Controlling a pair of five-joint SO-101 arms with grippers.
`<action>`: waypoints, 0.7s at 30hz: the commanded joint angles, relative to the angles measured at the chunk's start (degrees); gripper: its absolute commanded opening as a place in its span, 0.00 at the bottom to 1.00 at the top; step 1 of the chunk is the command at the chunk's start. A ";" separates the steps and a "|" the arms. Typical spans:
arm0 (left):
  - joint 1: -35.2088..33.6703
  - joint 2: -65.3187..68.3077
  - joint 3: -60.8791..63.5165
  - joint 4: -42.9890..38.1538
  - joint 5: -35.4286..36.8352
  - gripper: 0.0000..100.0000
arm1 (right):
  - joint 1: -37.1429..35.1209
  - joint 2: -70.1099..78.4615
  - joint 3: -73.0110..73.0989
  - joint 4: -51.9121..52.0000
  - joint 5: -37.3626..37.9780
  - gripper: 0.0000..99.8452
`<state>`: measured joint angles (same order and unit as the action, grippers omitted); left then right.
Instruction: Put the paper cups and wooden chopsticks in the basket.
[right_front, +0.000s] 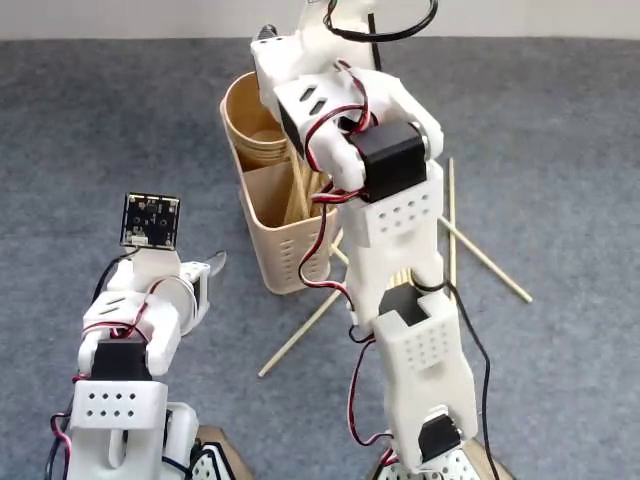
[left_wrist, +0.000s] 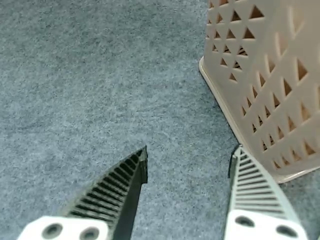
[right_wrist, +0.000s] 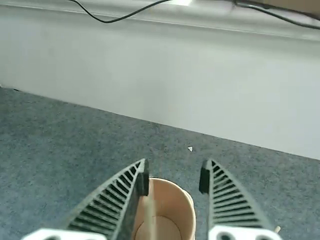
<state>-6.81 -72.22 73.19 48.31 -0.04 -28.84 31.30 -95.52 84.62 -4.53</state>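
R gripper (right_wrist: 172, 172) hung partly open, empty, over tan paper cup (right_wrist: 170, 212) in beige perforated plastic basket (right_front: 285, 255), upper centre; L gripper (left_wrist: 189, 155) open too, empty, beside it. Chopstick step in hand, I'd say: pale wooden chopsticks (right_front: 490, 265) lay on grey carpet (right_front: 100, 120) right of basket, needing a low, narrow pinch.

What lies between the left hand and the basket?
Nothing but bare grey carpet, as the left wrist view shows: the open left hand hangs close beside a lower corner of the basket.
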 joint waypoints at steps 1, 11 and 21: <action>0.66 -0.57 -0.22 -0.88 0.53 0.26 | -0.13 -1.80 -6.64 -1.27 1.58 0.18; 0.84 -0.57 -0.13 -0.88 0.53 0.26 | 15.87 -13.85 9.19 15.78 15.65 0.18; 0.92 -0.57 -0.13 -0.88 0.53 0.26 | 33.89 -3.91 64.84 4.97 31.56 0.18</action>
<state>-6.81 -72.22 73.27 48.31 -0.04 1.49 24.79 -47.96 97.63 24.66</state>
